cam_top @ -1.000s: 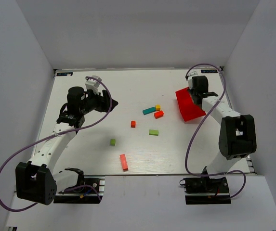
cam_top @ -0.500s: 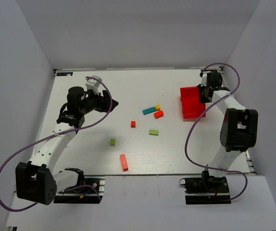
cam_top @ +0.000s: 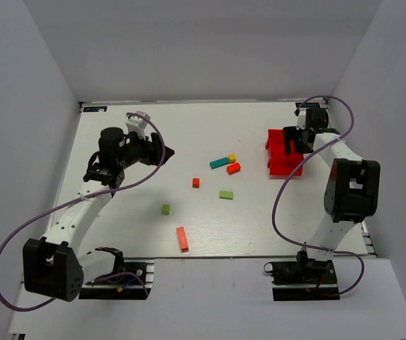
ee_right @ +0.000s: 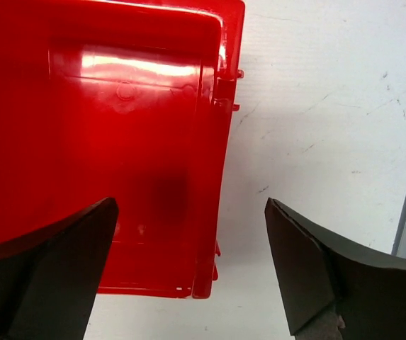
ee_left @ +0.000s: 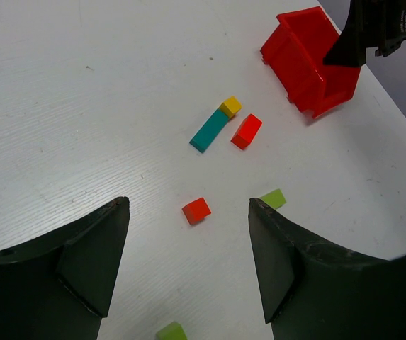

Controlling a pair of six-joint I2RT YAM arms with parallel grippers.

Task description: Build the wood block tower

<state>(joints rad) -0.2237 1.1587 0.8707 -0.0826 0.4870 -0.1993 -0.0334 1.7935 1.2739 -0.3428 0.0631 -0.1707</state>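
- Right gripper (ee_right: 188, 212): jaws wide, holding nothing; they straddle the right-hand wall of the red tray (ee_right: 82, 106) (one finger over its bare floor, the other over the table (cam_top: 188, 134)).
- Left gripper (ee_left: 188, 204): jaws moderately wide, nothing between them; it hovers well above the loose blocks and looks down on them.
- Wood blocks, all flat on the table, none stacked:
  - teal bar (ee_left: 210, 130) with a yellow cube (ee_left: 230, 107) touching its far end
  - short red block (ee_left: 246, 131) just beside that pair
  - red cube (ee_left: 197, 210)
  - green block (ee_left: 273, 199)
  - green cube (ee_left: 171, 331)
  - long red bar (cam_top: 182, 239), nearest the arm bases
- Tower: not begun (no piece rests on another).
- Handling note, as a judgement:
  - Lift the right arm straight up off the tray wall before swinging it inward.
  - Take a long bar first as the base.
  - Grip the teal bar across its narrow width at mid-length, so the yellow cube is not nudged.
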